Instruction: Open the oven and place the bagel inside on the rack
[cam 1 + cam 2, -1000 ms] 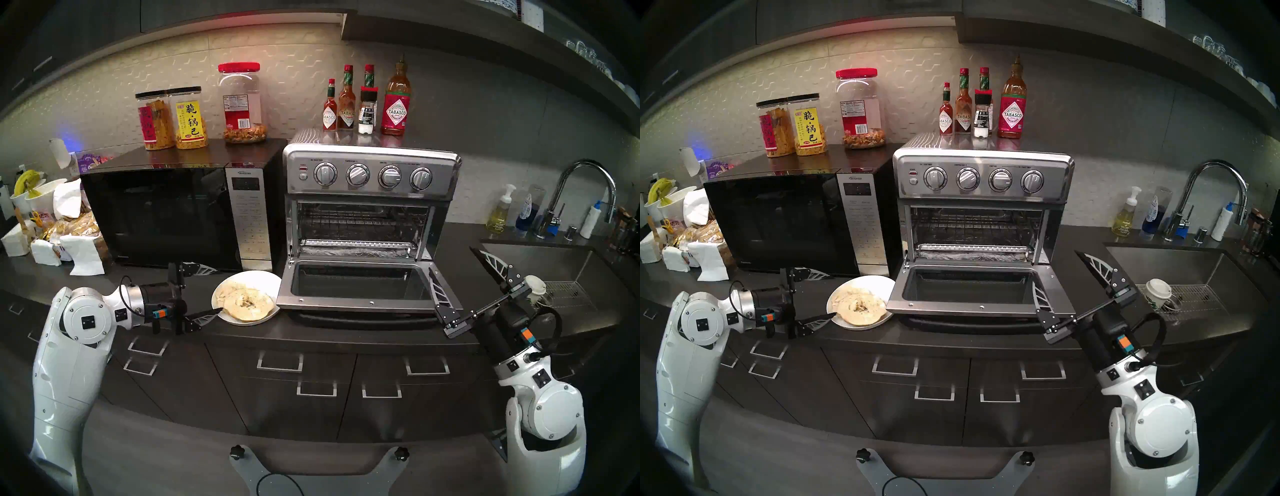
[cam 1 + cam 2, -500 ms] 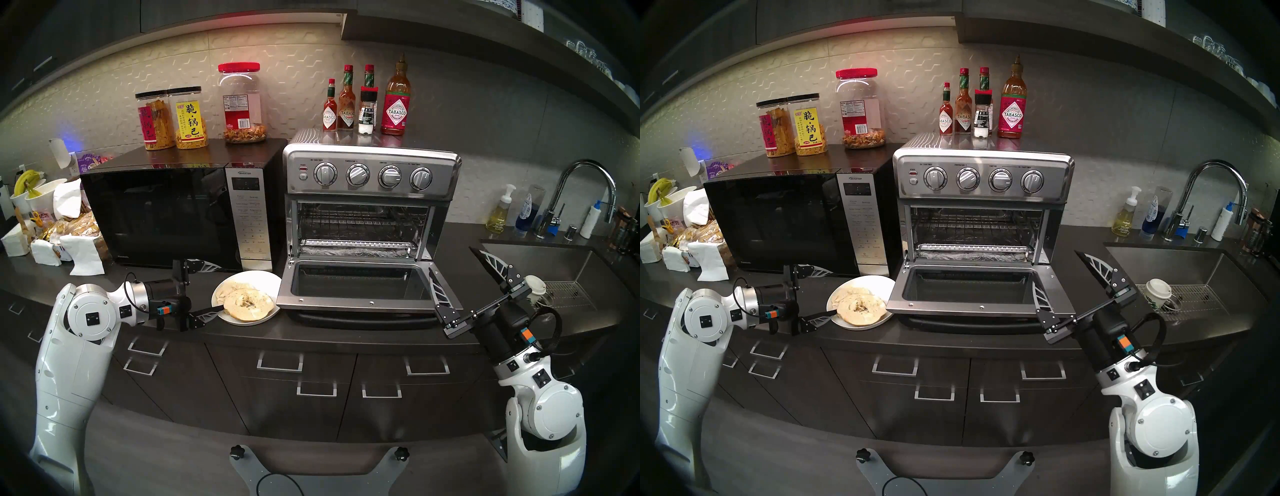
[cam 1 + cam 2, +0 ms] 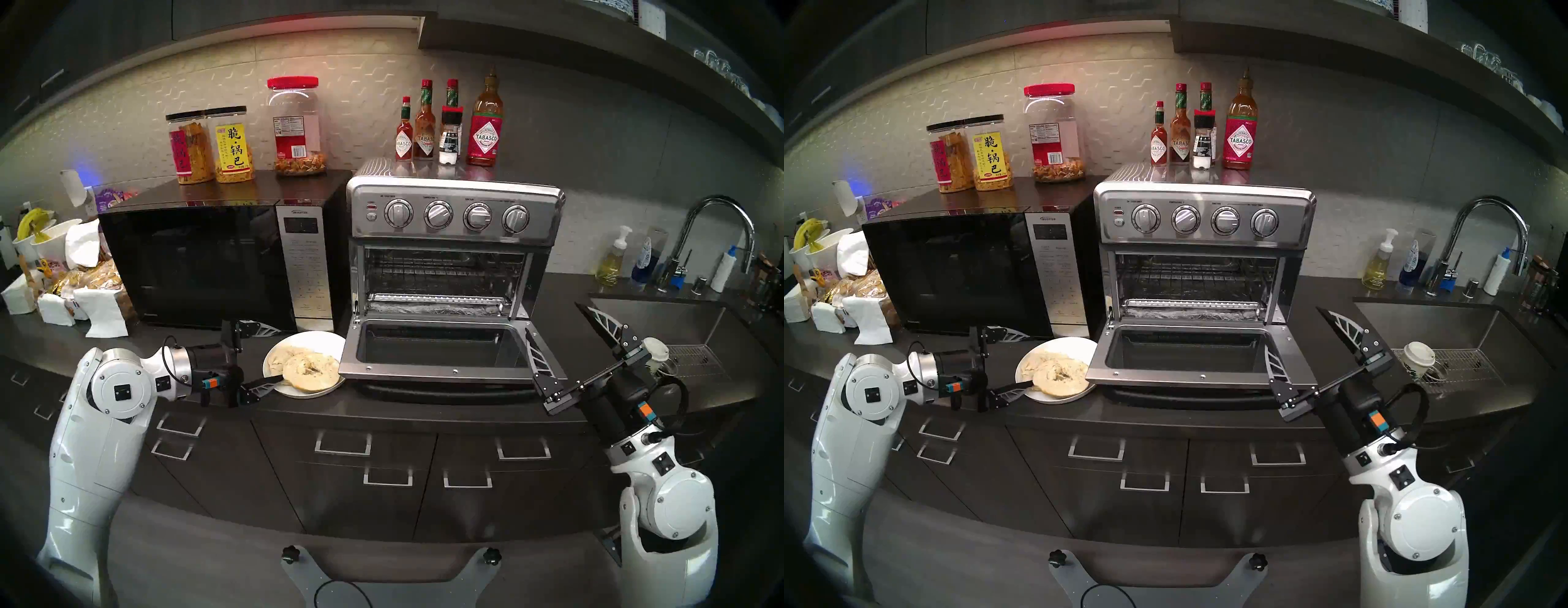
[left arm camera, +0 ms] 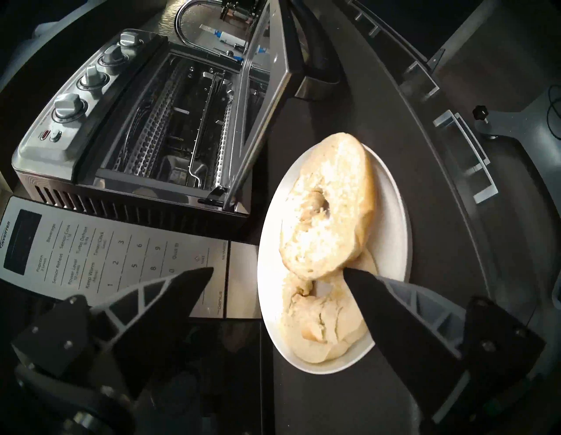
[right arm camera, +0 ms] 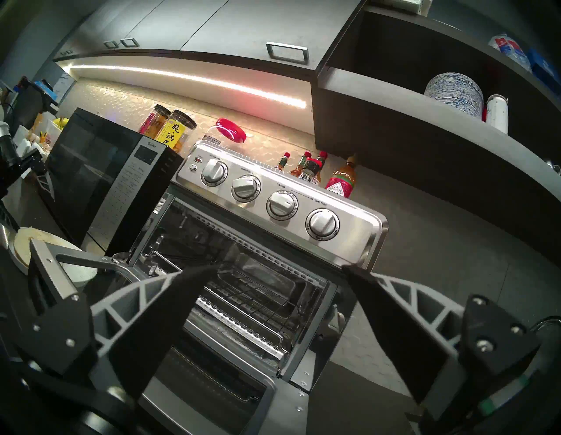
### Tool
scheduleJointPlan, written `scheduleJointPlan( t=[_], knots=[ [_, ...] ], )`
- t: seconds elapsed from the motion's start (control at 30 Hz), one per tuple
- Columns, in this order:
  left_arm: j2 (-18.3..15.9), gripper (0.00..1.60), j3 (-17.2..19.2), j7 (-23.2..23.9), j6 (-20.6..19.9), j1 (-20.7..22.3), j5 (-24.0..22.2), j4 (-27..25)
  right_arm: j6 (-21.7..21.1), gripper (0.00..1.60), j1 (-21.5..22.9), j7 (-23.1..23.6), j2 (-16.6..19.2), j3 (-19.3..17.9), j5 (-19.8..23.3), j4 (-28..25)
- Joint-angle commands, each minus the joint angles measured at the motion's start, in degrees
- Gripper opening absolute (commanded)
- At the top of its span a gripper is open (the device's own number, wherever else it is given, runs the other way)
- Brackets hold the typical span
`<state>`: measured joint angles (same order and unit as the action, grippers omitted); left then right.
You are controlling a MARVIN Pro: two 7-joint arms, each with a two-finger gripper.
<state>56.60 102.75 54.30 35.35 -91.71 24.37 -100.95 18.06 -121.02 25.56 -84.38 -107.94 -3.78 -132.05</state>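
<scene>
On the plate (image 4: 397, 231) left of the open oven (image 3: 454, 212), left gripper (image 4: 277, 273), jaws apart with one fingertip wedged under the upper bagel (image 4: 329, 206) half, should slide deeper before pinching; right gripper (image 5: 271, 272) idles agape.

A kitchen is showing here: a dark counter (image 3: 424, 407) is carrying a microwave (image 3: 203, 263) at nine o'clock and an oven (image 3: 456, 220) at center, sauce bottles (image 3: 485, 127) are standing at twelve, a sink (image 3: 662, 322) with faucet (image 3: 717, 229) is sitting at three, and drawers (image 3: 343, 443) are running at six.
</scene>
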Motion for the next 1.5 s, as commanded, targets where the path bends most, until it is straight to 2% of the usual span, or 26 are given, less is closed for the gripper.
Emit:
scheduleJointPlan(
  t=[0.0, 0.2, 0.3, 1.03, 1.3, 1.47],
  knots=[
    [-0.3, 1.6, -0.7, 0.4, 0.8, -0.3, 0.3, -0.6, 0.3, 1.6, 0.1, 0.1, 0.1, 0.0, 0.3, -1.3],
    [-2.3, 1.6, -1.1, 1.6, 2.8, -2.1, 2.7, -1.0, 0.3, 1.6, 0.1, 0.1, 0.1, 0.0, 0.3, -1.2],
    [-2.6, 1.6, -0.4, 1.7, 3.0, -2.4, 2.4, -1.0, 0.3, 1.6, 0.1, 0.1, 0.1, 0.0, 0.3, -1.3],
    [0.5, 1.6, -0.5, -1.8, 3.3, 1.2, 4.4, -0.2, 0.3, 1.6, 0.1, 0.1, 0.1, 0.0, 0.3, -1.3],
    [0.6, 1.6, -1.2, -1.7, 3.3, 2.6, 4.3, -0.6, 0.3, 1.6, 0.1, 0.1, 0.1, 0.0, 0.3, -1.2],
    [-0.1, 1.6, -1.8, -1.3, 4.8, 3.0, 3.0, -0.4, 0.3, 1.6, 0.1, 0.1, 0.1, 0.0, 0.3, -1.2]
  ],
)
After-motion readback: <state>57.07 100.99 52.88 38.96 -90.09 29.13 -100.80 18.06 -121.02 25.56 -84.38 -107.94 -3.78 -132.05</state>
